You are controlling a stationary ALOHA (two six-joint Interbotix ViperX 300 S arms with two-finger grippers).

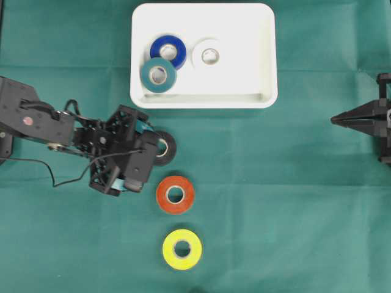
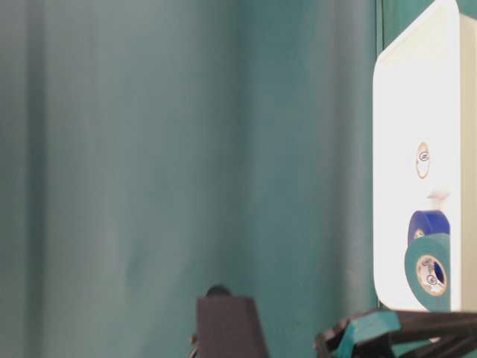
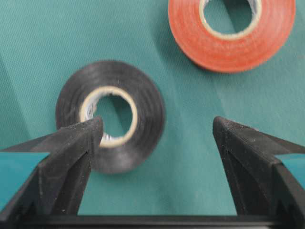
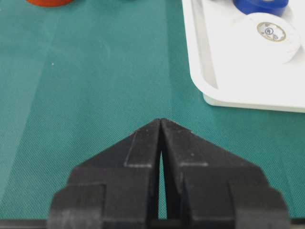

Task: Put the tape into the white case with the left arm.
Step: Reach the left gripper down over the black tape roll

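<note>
Overhead, black tape roll [image 1: 164, 148] is seen left of centre, below the white case [image 1: 267, 61], partly covered by the left gripper [image 1: 146, 160]. Wrist view: jaws are spread wide and empty, left fingertip [image 3: 83, 136] overlapping the roll's hole, roll offset leftward.

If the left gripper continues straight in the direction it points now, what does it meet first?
Probably the black tape roll: the open left gripper points down at it, one fingertip over the roll's hole, the other beside its rim. The orange tape roll lies farther ahead. Depth is unclear.
</note>
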